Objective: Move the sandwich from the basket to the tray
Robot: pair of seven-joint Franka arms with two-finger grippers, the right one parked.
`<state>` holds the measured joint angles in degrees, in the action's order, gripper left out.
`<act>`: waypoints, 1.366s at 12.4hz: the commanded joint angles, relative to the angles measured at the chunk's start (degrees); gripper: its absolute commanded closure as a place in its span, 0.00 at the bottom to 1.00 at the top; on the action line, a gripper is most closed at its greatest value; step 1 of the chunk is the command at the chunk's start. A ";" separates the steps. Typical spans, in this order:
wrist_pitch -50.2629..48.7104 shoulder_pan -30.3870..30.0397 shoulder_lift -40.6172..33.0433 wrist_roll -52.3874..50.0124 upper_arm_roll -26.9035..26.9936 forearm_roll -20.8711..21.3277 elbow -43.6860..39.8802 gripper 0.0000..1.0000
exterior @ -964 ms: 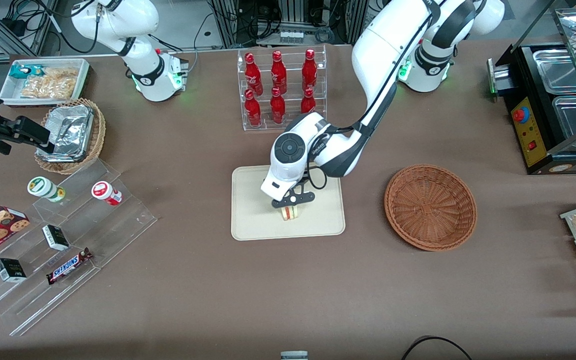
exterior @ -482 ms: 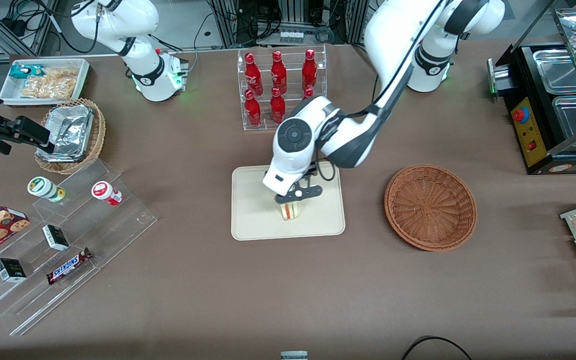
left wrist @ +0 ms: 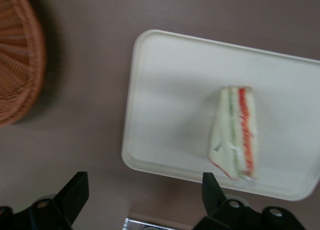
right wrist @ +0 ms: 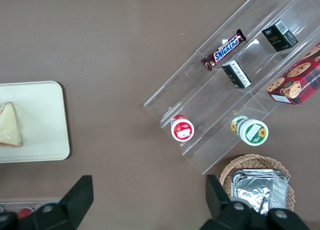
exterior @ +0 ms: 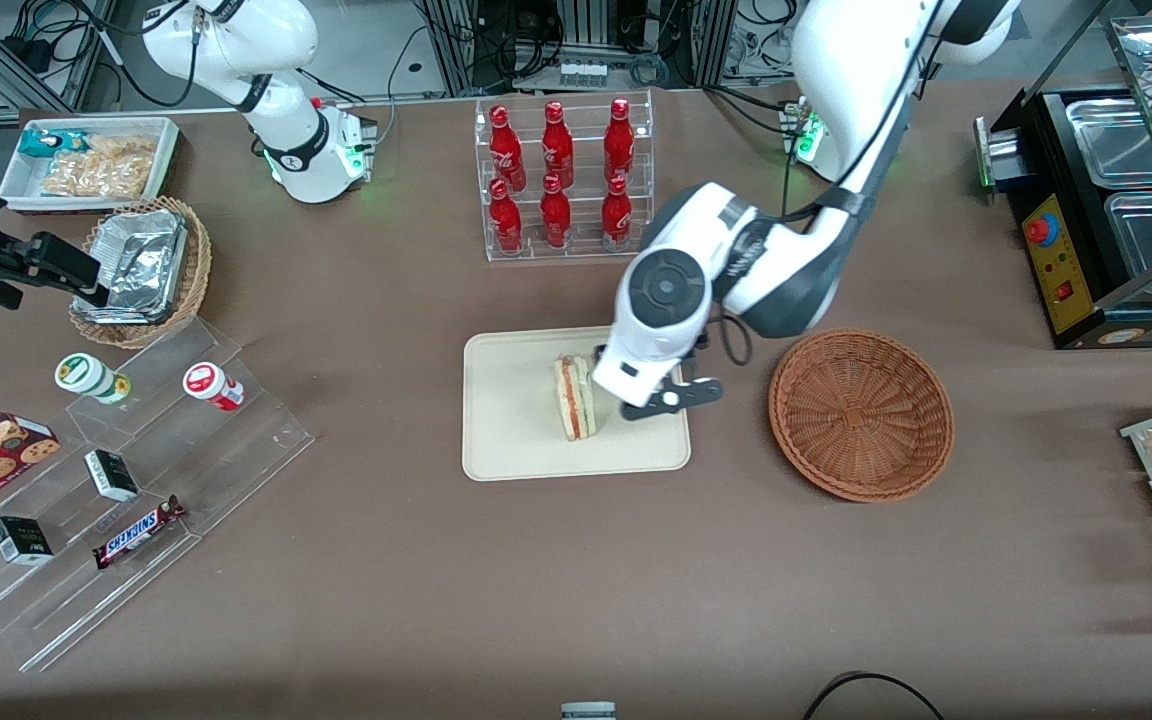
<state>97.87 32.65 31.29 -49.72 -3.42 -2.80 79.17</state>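
Note:
The sandwich (exterior: 574, 397) lies on the cream tray (exterior: 516, 440), with its red and green layers showing. It also shows in the left wrist view (left wrist: 235, 132) on the tray (left wrist: 165, 89), and in the right wrist view (right wrist: 10, 124). My left gripper (exterior: 668, 400) hangs above the tray's edge nearest the reddish-brown basket (exterior: 861, 413), beside the sandwich and apart from it. In the left wrist view the gripper (left wrist: 144, 195) is open and holds nothing. The basket (left wrist: 15, 64) is empty.
A clear rack of red bottles (exterior: 561, 175) stands farther from the camera than the tray. A stepped acrylic shelf with snacks (exterior: 126, 480), a tan basket with a foil container (exterior: 141, 270) and a white bin (exterior: 91, 160) lie toward the parked arm's end. A food warmer (exterior: 1116, 200) stands at the working arm's end.
The gripper has let go of the sandwich, risen and moved sideways toward the basket. The sandwich stays on the tray and now shows whole.

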 commanded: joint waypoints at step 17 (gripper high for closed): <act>-10.06 -30.43 -27.05 37.13 -6.04 1.12 18.30 0.00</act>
<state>89.23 6.82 7.74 -15.63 -5.11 -2.47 95.75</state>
